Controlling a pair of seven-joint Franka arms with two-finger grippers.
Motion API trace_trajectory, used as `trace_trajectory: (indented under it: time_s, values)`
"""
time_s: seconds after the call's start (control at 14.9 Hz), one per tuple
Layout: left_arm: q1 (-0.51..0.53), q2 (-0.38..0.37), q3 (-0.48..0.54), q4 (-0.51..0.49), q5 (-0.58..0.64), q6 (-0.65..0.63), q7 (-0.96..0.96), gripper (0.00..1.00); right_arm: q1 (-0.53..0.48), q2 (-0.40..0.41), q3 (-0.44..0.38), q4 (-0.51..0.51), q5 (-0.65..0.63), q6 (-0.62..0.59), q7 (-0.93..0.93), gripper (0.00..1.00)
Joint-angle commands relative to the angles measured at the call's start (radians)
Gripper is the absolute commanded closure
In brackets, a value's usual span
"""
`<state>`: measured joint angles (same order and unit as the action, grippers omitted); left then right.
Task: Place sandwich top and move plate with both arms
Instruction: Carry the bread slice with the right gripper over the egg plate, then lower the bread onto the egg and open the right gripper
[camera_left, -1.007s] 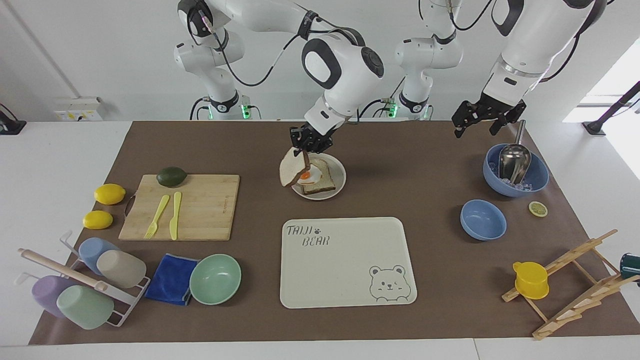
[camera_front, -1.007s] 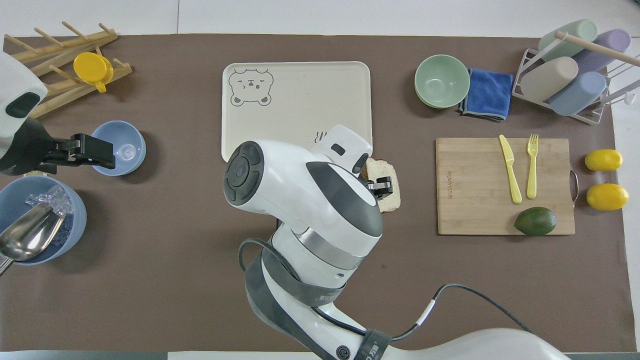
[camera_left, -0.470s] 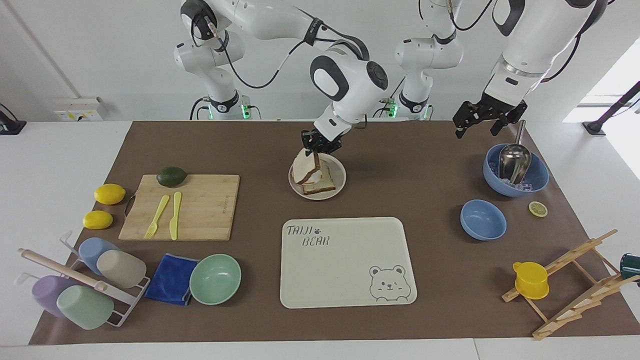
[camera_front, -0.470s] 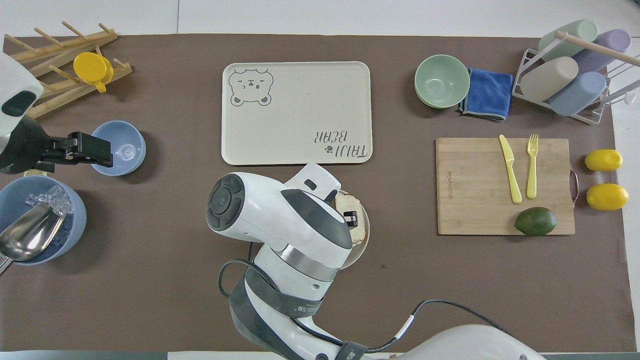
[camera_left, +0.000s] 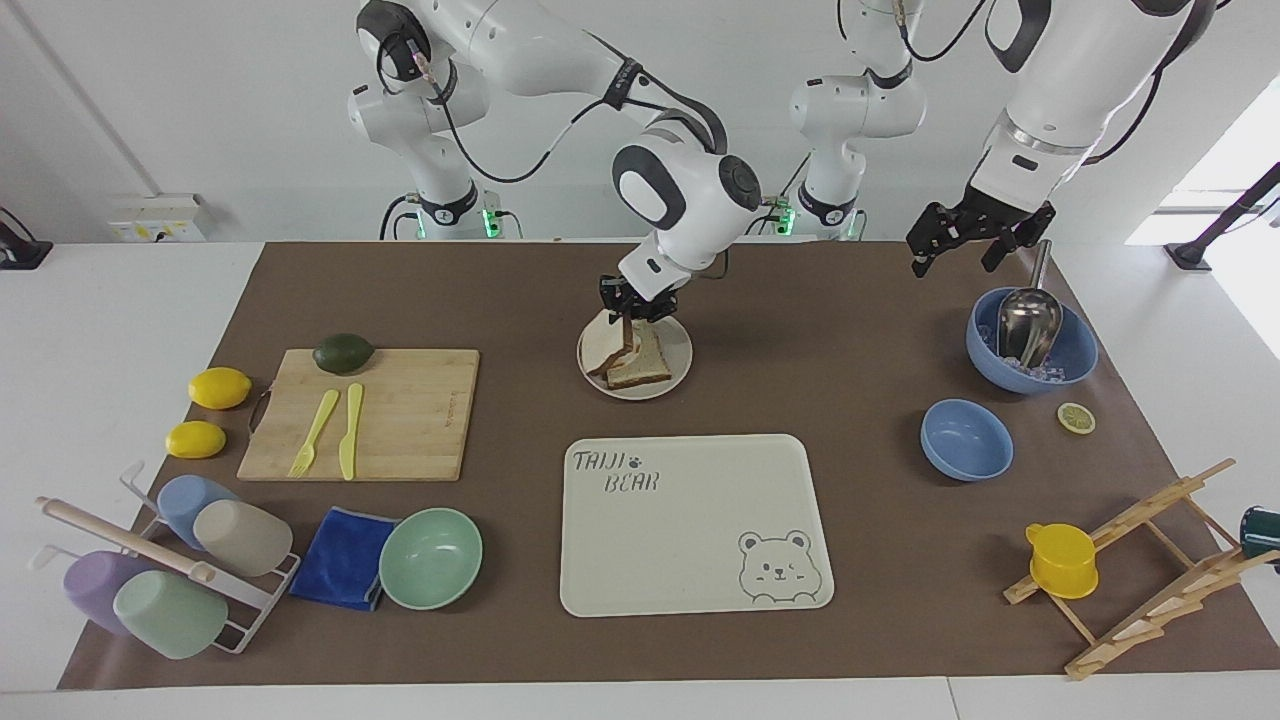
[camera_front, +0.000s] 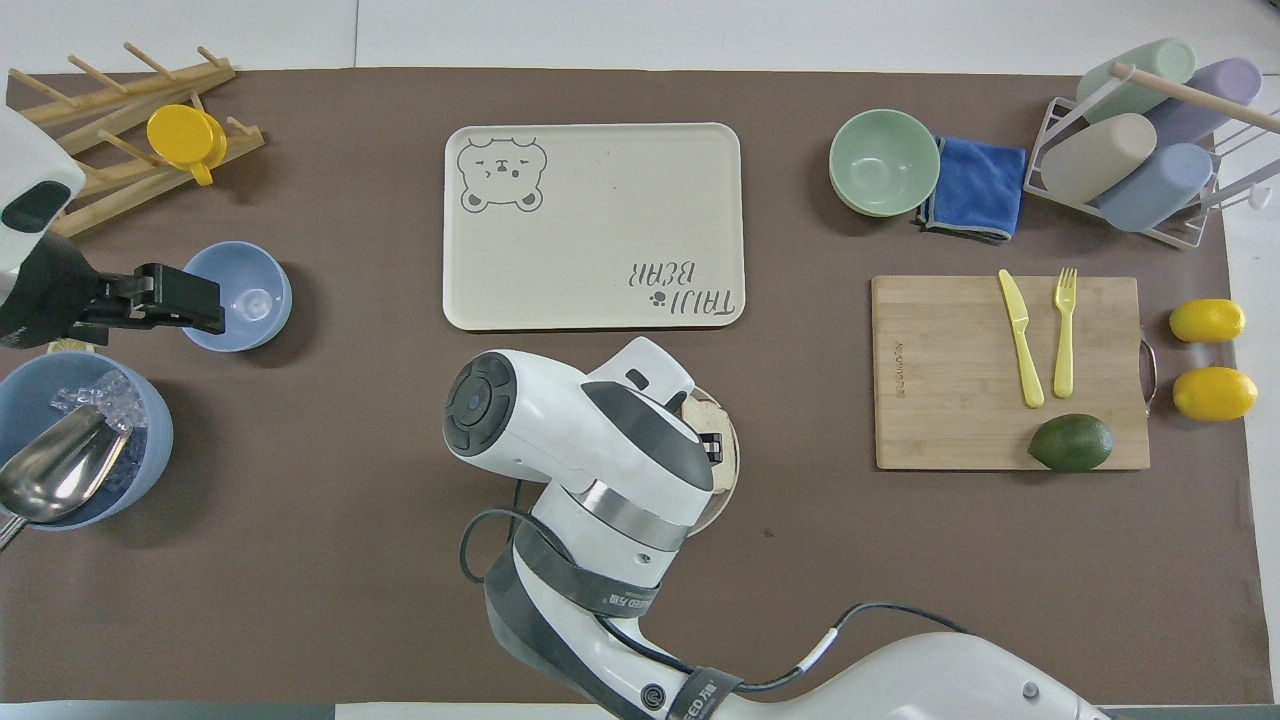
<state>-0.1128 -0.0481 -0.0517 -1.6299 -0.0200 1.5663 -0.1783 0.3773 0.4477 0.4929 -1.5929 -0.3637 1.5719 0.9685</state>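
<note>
The plate (camera_left: 682, 358) sits mid-table, nearer to the robots than the cream tray. On it lies a bread slice (camera_left: 648, 371) whose egg is hidden. My right gripper (camera_left: 630, 303) is shut on the upper edge of the sandwich top (camera_left: 606, 350). The sandwich top is tilted, with its lower edge down on the plate and the slice beneath. In the overhead view the right arm covers most of the plate (camera_front: 734, 470); a corner of the sandwich top (camera_front: 700, 408) shows. My left gripper (camera_left: 962, 240) is open and waits over the table beside the small blue bowl.
The bear tray (camera_left: 695, 520) lies farther from the robots than the plate. A cutting board (camera_left: 400, 410) with fork, knife and avocado is toward the right arm's end. A blue bowl with ice and scoop (camera_left: 1030, 345) and a small blue bowl (camera_left: 965, 438) are toward the left arm's end.
My right gripper has carried the sandwich top from beside the plate over the egg slice and lowered it, so the egg is now covered. The left arm has stayed put.
</note>
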Motion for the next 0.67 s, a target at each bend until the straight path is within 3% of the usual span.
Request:
trace_trajectory:
  time_s: [0.0,0.2,0.34,0.6]
  values:
    - [0.005,-0.030,-0.002,-0.050,-0.001,0.041,-0.004,0.00,-0.017,-0.021,0.015,-0.065,0.028,0.079,0.033,1.00]
    - [0.005,-0.044,0.001,-0.085,-0.001,0.072,-0.001,0.00,-0.017,-0.020,0.015,-0.065,0.064,0.121,0.035,0.98]
    - [0.008,-0.052,0.001,-0.109,-0.001,0.098,-0.001,0.00,-0.020,-0.018,0.013,-0.065,0.107,0.175,0.039,0.59]
    - [0.012,-0.061,0.001,-0.131,-0.003,0.113,0.000,0.00,-0.021,-0.008,0.013,-0.059,0.160,0.257,0.050,0.09]
